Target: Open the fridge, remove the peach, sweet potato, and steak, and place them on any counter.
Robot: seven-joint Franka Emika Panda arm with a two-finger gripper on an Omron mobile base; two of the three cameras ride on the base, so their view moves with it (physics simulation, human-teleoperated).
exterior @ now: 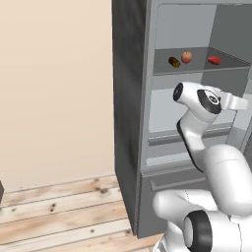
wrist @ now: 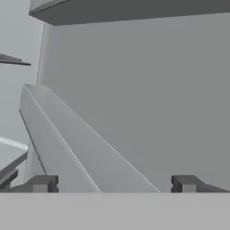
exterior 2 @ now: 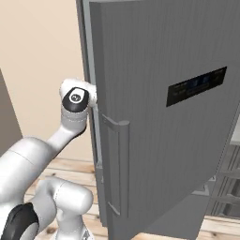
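Beige wall and plank floor flank the fridge (exterior: 129, 98), whose door (exterior 2: 159, 117) already stands partly open. On the upper shelf (exterior: 197, 66) sit the sweet potato (exterior: 174, 62), the peach (exterior: 186, 57) and the steak (exterior: 214, 60) — apart, all untouched. My claw (wrist: 114, 184) is between the cabinet and the door's inner side, below that shelf, its fingers spread wide with nothing between them. Opening looks unfinished; pushing comes next — I judge I must press on the door's inner side and swing it wider.
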